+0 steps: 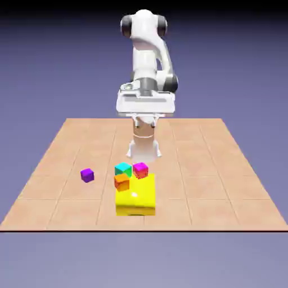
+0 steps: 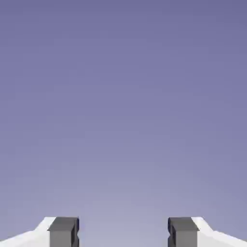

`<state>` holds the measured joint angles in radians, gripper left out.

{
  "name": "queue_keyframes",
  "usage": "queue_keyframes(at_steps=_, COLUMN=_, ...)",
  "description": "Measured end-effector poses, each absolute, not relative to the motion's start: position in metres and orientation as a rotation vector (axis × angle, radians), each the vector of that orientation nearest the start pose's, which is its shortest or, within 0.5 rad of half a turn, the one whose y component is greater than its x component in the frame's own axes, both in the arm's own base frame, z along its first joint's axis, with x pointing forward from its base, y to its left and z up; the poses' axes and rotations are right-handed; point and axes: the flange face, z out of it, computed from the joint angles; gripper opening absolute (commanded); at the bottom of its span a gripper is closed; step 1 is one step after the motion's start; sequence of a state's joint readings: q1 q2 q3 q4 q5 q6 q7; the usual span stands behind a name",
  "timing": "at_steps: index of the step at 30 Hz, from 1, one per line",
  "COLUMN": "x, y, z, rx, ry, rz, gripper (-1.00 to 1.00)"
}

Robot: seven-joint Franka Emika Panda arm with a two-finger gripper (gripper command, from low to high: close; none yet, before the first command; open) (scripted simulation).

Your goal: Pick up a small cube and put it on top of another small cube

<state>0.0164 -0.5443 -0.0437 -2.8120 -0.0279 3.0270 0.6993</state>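
Observation:
The small purple cube (image 1: 87,175) sits alone on the tan tiled table (image 1: 225,169), toward the exterior view's left. My gripper (image 1: 145,119) hangs high above the table's far middle, well behind the cube and off to its right. In the hand view the gripper (image 2: 123,234) is open: its two grey fingertips (image 2: 63,231) stand wide apart with nothing between them. That view holds only the blue-violet backdrop, with no cube in it.
A cluster lies near the table's front middle: a teal cube (image 1: 122,168), a magenta-pink cube (image 1: 140,169), an orange cube (image 1: 121,181) and a big yellow block (image 1: 135,196). The orange cube touches the yellow block's left corner.

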Motion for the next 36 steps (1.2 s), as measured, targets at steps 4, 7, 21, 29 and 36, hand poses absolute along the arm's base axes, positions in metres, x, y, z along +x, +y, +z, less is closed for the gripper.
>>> queue_keyframes(at_steps=4, x=0.394, y=-0.052, z=0.402, rx=-2.715, ry=0.859, rz=-0.900, gripper=0.00)
queue_keyframes(at_steps=7, x=0.390, y=-0.083, z=0.368, rx=-2.841, ry=0.791, rz=-0.793, gripper=0.00)
queue_keyframes(at_steps=21, x=0.298, y=-0.210, z=0.223, rx=-3.245, ry=0.321, rz=-0.078, gripper=0.00)
queue_keyframes(at_steps=29, x=0.241, y=-0.247, z=0.183, rx=-3.277, ry=0.096, rz=0.247, gripper=0.00)
queue_keyframes(at_steps=36, x=0.236, y=-0.256, z=0.142, rx=-3.282, ry=0.105, rz=0.249, gripper=0.00)
